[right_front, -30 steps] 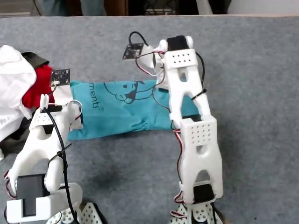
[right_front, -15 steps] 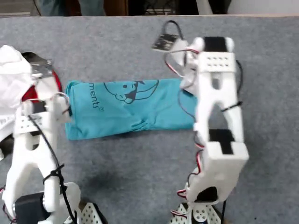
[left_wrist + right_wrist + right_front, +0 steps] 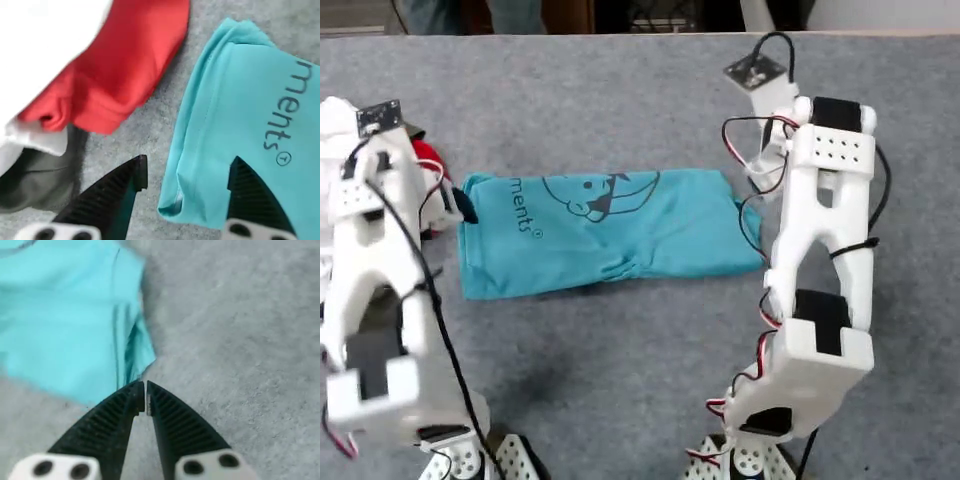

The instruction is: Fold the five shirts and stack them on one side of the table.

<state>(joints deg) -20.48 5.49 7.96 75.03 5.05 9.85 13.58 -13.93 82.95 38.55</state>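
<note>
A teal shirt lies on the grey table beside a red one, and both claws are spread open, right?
Not both. The left gripper is open, but the right gripper is shut, its jaws pressed together, as the right wrist view shows. The teal shirt does lie on the grey table beside the red shirt.

Grey table (image 3: 620,375), seemingly covered in carpet.
</note>
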